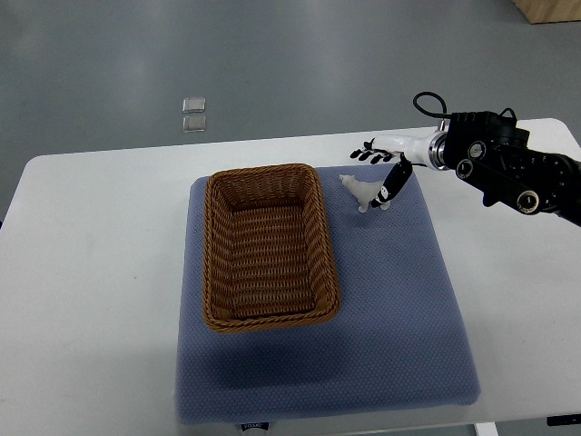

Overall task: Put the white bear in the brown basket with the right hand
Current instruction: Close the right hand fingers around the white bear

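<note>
A small white bear stands upright on the blue mat, just right of the brown wicker basket, which holds nothing. My right hand reaches in from the right edge and hovers over the bear's back end. Its fingers are spread out behind the bear, and the black thumb points down right beside the bear's rear. The hand has not closed around the toy. No left arm shows.
The mat lies on a white table whose far edge runs just behind the hand. Two small clear squares lie on the grey floor beyond. A wooden piece shows at the top right corner.
</note>
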You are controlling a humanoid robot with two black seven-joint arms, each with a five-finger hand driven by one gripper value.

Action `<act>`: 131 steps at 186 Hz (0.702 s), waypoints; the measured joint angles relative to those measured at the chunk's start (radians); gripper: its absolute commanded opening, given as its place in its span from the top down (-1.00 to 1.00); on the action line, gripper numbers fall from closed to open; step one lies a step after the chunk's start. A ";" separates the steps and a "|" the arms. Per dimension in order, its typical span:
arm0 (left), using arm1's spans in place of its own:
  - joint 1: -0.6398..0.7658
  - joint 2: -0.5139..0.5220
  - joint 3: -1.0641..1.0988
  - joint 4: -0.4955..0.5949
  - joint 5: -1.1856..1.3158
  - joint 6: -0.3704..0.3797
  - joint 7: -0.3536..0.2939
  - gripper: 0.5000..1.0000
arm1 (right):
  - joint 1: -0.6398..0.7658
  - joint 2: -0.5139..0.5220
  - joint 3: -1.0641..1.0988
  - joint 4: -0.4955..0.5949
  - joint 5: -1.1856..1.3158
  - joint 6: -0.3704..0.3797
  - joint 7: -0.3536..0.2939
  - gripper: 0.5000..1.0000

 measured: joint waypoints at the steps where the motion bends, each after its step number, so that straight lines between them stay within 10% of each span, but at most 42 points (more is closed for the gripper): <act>1: 0.000 0.000 0.000 0.000 0.000 0.000 0.000 -1.00 | 0.000 0.000 0.000 0.000 0.000 -0.001 0.000 -0.46; 83: 0.000 0.000 0.000 0.001 0.000 0.000 0.000 -1.00 | -0.027 0.041 -0.015 -0.033 -0.007 -0.029 0.003 0.13; 131: 0.000 0.000 0.000 0.001 0.000 0.000 0.000 -1.00 | -0.034 0.041 -0.020 -0.035 -0.015 -0.032 0.005 1.00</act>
